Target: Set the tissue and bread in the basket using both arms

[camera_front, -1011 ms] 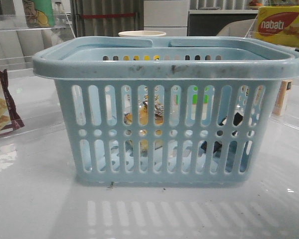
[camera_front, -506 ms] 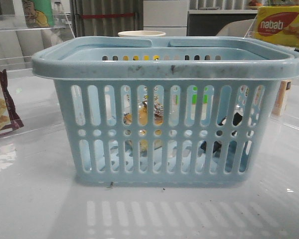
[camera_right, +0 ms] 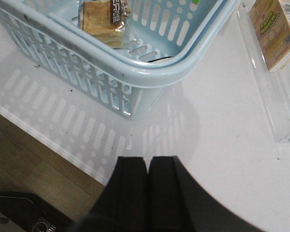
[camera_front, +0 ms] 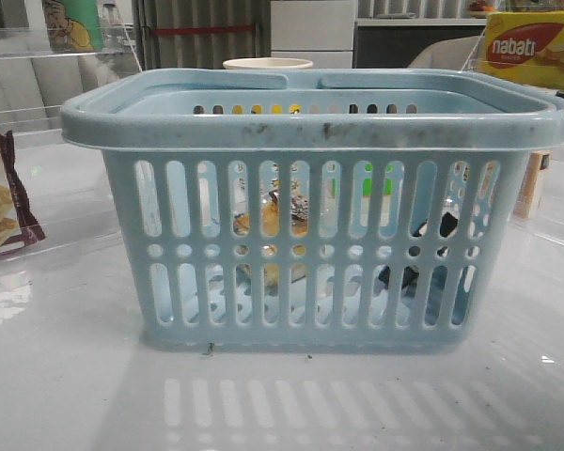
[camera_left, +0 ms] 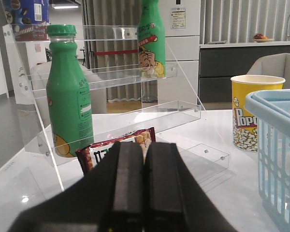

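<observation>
The light-blue basket stands in the middle of the table in the front view. The bread shows through its slots at centre left; it also shows in the right wrist view, lying inside the basket. A dark pack with blue, the tissue, shows through the slots at lower right. My left gripper is shut and empty, to the left of the basket. My right gripper is shut and empty, over the table's front edge near the basket's corner. Neither gripper shows in the front view.
A maroon-edged cracker packet lies at the left, also in the left wrist view. Green bottles stand on a clear acrylic shelf. A popcorn cup stands behind the basket. A small box and a nabati box are at the right.
</observation>
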You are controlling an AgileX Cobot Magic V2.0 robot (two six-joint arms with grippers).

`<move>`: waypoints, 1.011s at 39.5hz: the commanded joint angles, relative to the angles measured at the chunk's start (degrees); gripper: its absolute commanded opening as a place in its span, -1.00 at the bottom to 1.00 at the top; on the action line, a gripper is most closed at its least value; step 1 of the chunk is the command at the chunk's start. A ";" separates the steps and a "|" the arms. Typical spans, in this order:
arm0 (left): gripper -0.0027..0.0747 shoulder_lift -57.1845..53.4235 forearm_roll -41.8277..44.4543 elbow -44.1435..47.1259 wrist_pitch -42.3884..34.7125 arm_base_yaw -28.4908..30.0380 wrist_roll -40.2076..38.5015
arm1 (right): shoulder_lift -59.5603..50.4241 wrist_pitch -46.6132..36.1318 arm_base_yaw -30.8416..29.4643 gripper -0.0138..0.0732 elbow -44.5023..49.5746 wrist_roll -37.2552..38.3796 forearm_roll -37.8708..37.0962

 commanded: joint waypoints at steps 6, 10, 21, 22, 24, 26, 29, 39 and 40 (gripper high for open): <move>-0.70 -1.06 -0.31 -0.09 -5.04 -0.43 -0.47 | -0.09 -3.80 -0.38 -0.55 -1.52 0.13 -0.57; -0.70 -1.06 -0.31 -0.09 -5.04 -0.43 -0.47 | -0.09 -3.80 -0.38 -0.55 -1.52 0.13 -0.57; -0.70 -1.06 -0.31 -0.09 -5.04 -0.43 -0.47 | -0.09 -3.80 -0.38 -0.55 -1.52 0.13 -0.57; -0.70 -1.06 -0.31 -0.09 -5.04 -0.43 -0.47 | -0.09 -3.80 -0.38 -0.55 -1.52 0.13 -0.57; -0.70 -1.06 -0.31 -0.09 -5.04 -0.43 -0.47 | -0.09 -3.80 -0.38 -0.55 -1.52 0.13 -0.57; -0.70 -1.06 -0.31 -0.09 -5.04 -0.43 -0.47 | -0.62 -3.85 -0.38 -0.55 -1.38 0.13 -0.57; -0.70 -1.06 -0.31 -0.09 -5.04 -0.43 -0.47 | -2.13 -4.40 -1.53 -0.55 -0.81 -0.29 -0.78; -0.70 -1.06 -0.31 -0.09 -5.04 -0.43 -0.47 | -14.50 -27.45 -15.33 -0.55 12.58 -0.29 -0.90; -0.70 -1.06 -0.31 -0.09 -5.04 -0.43 -0.47 | -16.32 -29.70 -16.47 -0.55 14.84 -0.29 -0.90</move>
